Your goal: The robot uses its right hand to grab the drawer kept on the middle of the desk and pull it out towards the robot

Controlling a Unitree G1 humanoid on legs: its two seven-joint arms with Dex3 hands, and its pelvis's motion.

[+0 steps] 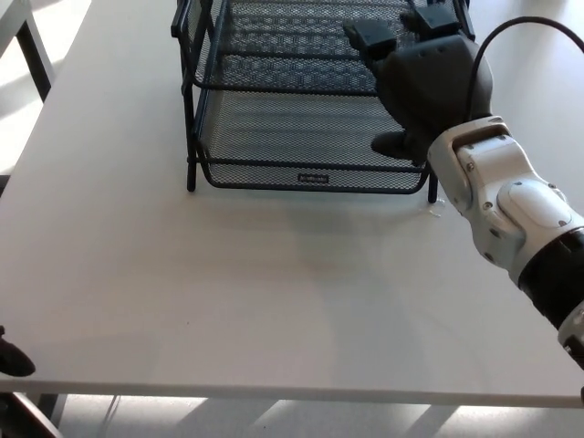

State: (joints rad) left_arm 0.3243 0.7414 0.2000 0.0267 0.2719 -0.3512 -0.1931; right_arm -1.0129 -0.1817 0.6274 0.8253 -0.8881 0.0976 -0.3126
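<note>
A black wire-mesh drawer rack (274,119) stands at the far middle of the white desk (228,283). Its lowest tray (310,178) juts toward me with a small label on the front rail. My right hand (424,87) hovers over the rack's right side, open. Two fingers (370,36) point away over the upper tray, and the thumb (394,143) hangs just above the lowest tray's front right corner. It holds nothing. A dark sliver of my left hand (11,358) shows at the lower left edge; its fingers are hidden.
The desk's near edge (274,394) runs along the bottom of the view. A white table with a dark leg (36,55) stands at the far left. My white right forearm (511,210) crosses the desk's right side.
</note>
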